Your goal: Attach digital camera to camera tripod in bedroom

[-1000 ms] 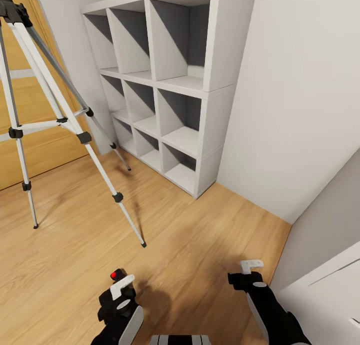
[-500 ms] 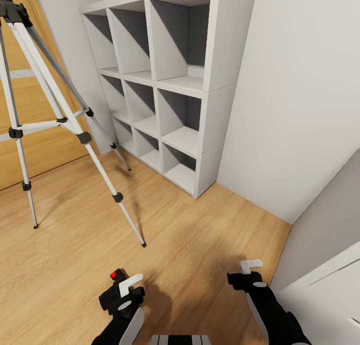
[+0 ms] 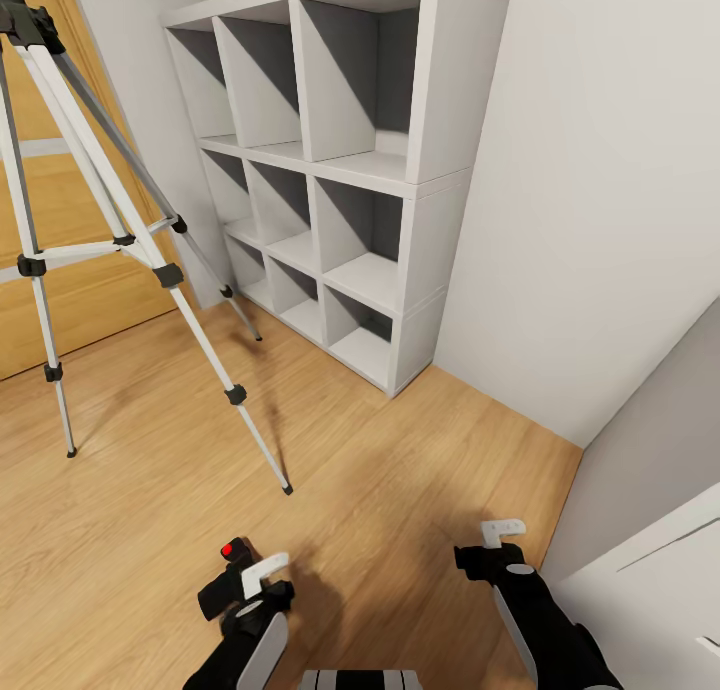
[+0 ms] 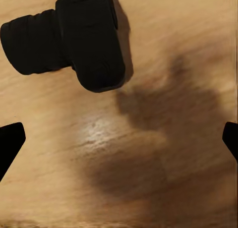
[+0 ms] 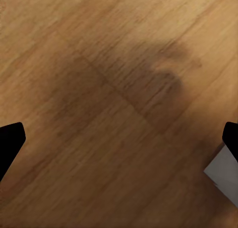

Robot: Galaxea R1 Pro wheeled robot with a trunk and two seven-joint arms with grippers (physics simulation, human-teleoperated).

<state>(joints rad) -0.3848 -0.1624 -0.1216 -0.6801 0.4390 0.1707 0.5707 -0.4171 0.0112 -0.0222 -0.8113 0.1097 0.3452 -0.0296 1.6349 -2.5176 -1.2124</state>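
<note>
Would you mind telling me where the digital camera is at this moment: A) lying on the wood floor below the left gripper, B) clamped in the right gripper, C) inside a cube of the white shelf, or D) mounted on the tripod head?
A: the digital camera lies on the wood floor just beyond the open left gripper, apart from its fingertips, while the camera tripod stands bare.

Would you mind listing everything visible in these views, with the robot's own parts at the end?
digital camera: one, black with a red button, on the floor beside the left gripper.
camera tripod: one, silver-white legs with black joints, standing at the left.
cube shelf: one, white, against the wall.
door: one, wooden, behind the tripod.
floor: light wood.
left gripper: one, black and white, open, low over the floor.
right gripper: one, black and white, open.
</note>
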